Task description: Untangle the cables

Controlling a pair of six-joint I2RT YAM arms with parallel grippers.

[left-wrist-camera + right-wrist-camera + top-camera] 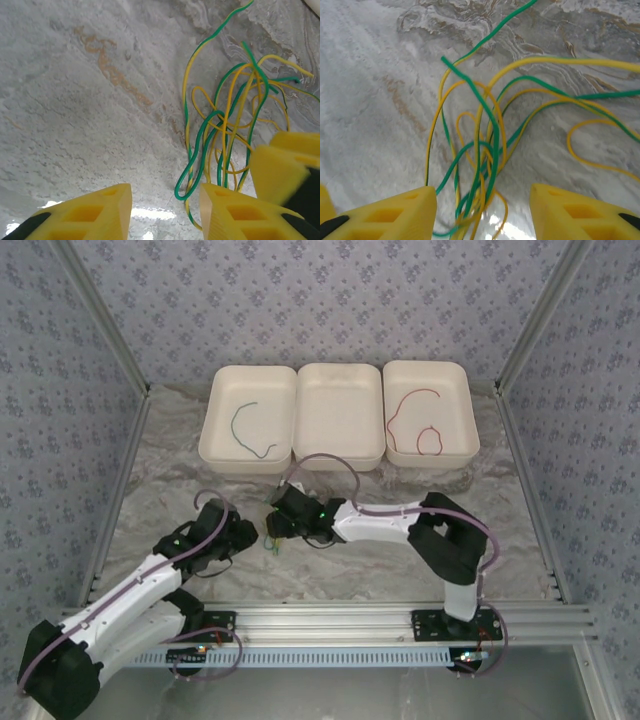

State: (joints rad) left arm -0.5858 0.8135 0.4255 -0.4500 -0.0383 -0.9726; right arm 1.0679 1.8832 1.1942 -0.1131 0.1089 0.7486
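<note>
Blue-grey floral walls [330, 300] are enclosing the grey marbled table [150, 495] on its far, left and right sides, aluminium posts [103, 318] are rising from its far corners, an aluminium rail [330, 620] is running along its near edge, and light is glinting on it.

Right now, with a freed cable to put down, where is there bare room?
The middle tray is bare, between the left tray holding a green cable and the right tray holding a red cable. Bare table lies between the right arm and the near rail. Crowded: the yellow-green tangle, with the left pincer and right pincer open at it.
</note>
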